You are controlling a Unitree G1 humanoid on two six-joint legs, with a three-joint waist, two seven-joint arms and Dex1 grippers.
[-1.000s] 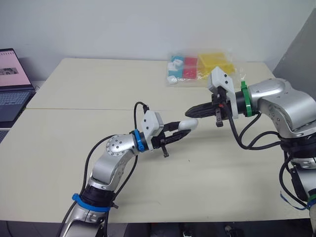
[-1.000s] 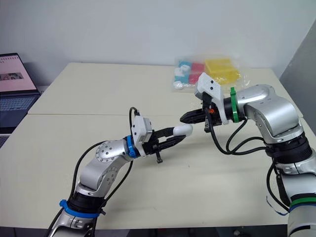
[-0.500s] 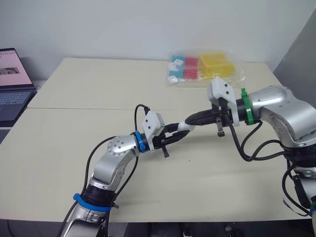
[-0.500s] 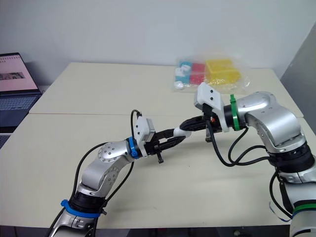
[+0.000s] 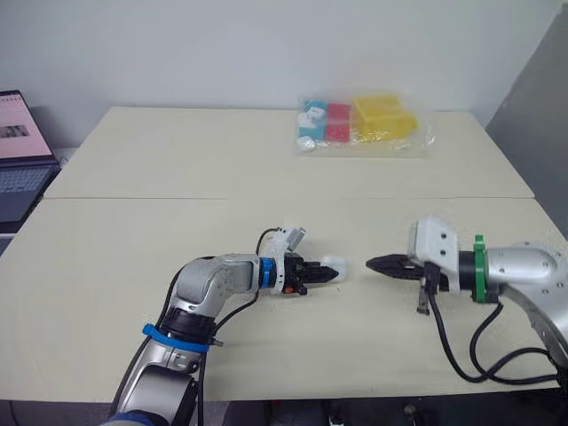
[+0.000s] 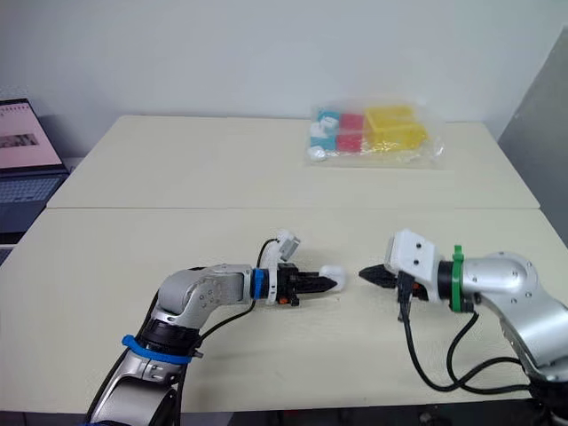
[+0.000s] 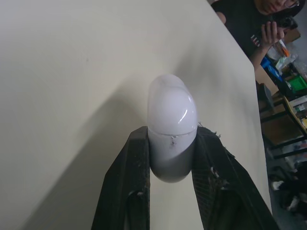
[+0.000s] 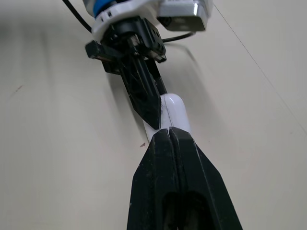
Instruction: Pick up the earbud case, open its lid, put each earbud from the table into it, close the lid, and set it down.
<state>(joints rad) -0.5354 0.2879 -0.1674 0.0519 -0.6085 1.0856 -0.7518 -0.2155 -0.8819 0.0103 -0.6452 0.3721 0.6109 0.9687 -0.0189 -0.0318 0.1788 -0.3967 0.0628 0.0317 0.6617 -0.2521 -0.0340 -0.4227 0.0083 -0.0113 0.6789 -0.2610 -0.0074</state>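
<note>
pale tabletop, case clamped in the left gripper

cream table (image 5: 133, 266), two boards joined by a seam running across it, against a plain light wall. at its left edge sits an open laptop (image 5: 18, 169); at the far side lies a clear plastic bag (image 5: 359, 124) of blue, red and yellow blocks. both are well apart from the arms.

near the front middle, the left gripper (image 5: 330, 273) reaches low along the surface, its two black fingers (image 7: 129, 182) pinched on either side of the white earbud case (image 5: 337, 266). the case is a smooth rounded capsule with its lid closed. its rear half is covered by the fingers, and its rounded front end sticks out free. whether it rests on the table or sits just above it cannot be told.

the right gripper (image 5: 371, 263) lies level, facing it from the right, fingers pressed together into a single point with nothing between them. its tip is near the case's free end but apart from it, with bare table between.

past the table's edge, the left wrist view catches a person (image 7: 249, 24) in a dark shirt, hand raised, with cluttered shelving below.
</note>
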